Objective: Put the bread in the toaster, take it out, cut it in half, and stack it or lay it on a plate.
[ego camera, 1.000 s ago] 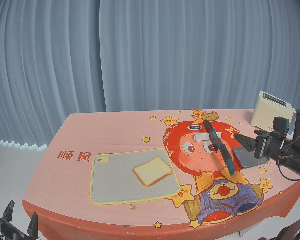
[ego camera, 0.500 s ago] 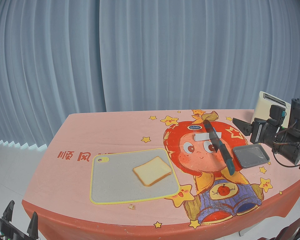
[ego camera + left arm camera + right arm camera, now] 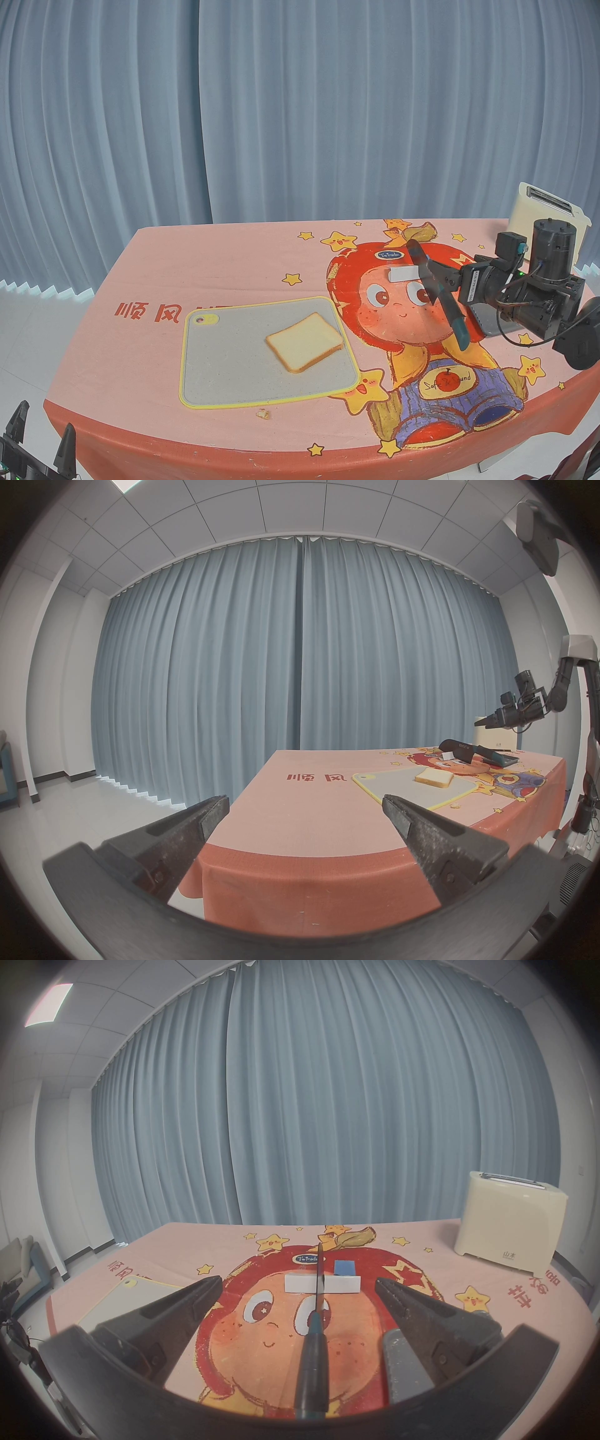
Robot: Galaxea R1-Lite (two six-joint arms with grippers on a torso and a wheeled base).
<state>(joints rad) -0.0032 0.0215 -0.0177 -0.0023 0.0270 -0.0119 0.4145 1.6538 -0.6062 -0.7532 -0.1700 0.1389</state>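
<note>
Right gripper [image 3: 297, 1285]: jaws spread, empty, positioned over the knife [image 3: 445, 299]. Bread [image 3: 305, 342]: lies flat on the cutting board [image 3: 231, 365], well apart from this gripper, toward the robot's left. Left gripper [image 3: 304, 802]: jaws spread, empty.

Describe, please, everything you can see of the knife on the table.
The knife has a dark blade and a blue-green handle. Its blade rests across a small white block, and its handle end slopes down to the table, towards the robot. The open right hand is lined up with the handle; I cannot tell whether they touch.
</note>
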